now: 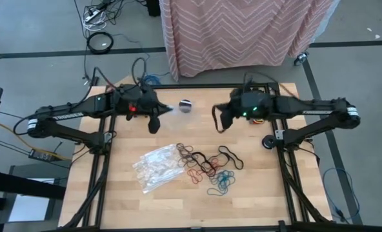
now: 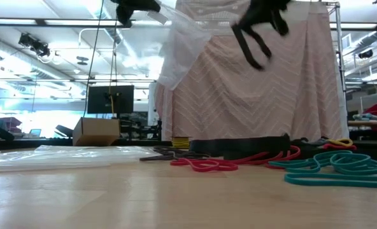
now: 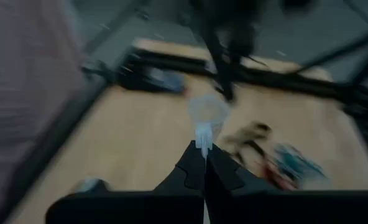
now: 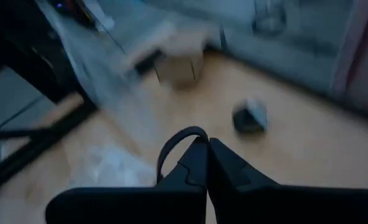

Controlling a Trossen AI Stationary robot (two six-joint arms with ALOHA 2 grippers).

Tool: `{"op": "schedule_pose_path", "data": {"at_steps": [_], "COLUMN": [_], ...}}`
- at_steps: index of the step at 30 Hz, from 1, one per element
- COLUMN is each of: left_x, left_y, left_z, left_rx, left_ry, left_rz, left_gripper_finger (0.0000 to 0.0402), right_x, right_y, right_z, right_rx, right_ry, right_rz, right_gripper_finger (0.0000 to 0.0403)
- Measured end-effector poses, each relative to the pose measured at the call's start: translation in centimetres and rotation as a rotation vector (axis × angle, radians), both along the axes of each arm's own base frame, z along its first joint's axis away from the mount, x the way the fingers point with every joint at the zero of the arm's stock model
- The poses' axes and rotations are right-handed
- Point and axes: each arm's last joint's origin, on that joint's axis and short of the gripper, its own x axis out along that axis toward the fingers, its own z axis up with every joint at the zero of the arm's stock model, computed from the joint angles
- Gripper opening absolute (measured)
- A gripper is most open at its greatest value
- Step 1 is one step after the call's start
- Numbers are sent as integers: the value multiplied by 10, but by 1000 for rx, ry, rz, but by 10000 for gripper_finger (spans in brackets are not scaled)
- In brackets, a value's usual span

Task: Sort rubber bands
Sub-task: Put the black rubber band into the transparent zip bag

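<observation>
The rubber bands (image 1: 207, 166) lie in a loose heap on the table's near middle: black, red (image 2: 204, 164) and teal (image 2: 338, 168) loops. One black band (image 2: 249, 41) hangs from my right gripper (image 1: 220, 116), which is shut high above the table's far middle. My left gripper (image 1: 160, 111) is raised beside it to the left, shut on a clear plastic bag (image 2: 174, 54). More clear bags (image 1: 157, 169) lie flat on the table left of the heap. My left gripper pinches an edge of the clear bag (image 3: 203, 138) between its two shut fingers, which slant slightly down from the table's left. The bag hangs slack below them, clear of the table. My right gripper pinches the black band (image 4: 183, 133) between its shut fingers, which come from the table's right, slanting slightly down. The rest of the loop (image 4: 166, 149) curves out beside the fingertips. It hangs slack, lifted clear of the table.
A small black round disc (image 1: 186, 105) sits on the table near its far edge, between the two grippers. A pink zigzag-patterned cloth (image 1: 242, 32) hangs behind the far edge. Bare wood shows along the table's near edge (image 1: 191, 216).
</observation>
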Motion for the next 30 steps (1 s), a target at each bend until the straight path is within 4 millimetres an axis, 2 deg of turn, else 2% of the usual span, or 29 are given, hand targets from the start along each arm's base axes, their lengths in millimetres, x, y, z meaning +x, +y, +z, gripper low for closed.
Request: {"op": "schedule_pose_path", "data": {"at_steps": [6,11,14,20,30], "left_x": [11,24,33,44,48], "left_y": [5,9,11,13,16], "left_z": [-8,-18,-23,-28,-23], "left_rx": [-105,-109,-109,-114,-84], "left_ry": [12,40,42,25,-39], "left_rz": [-132,-110,-110,-113,-50], "left_gripper_finger": [0,0,0,0,0], "right_x": [4,16,23,33,42], "right_y": [-1,-2,-2,-3,-3], "right_z": [41,57,62,60,55], "right_rx": [-142,-197,-216,-226,-222], "right_ry": [-65,-108,-108,-86,-78], "right_rz": [48,65,72,86,94], "right_gripper_finger": [0,0,0,0,0]}}
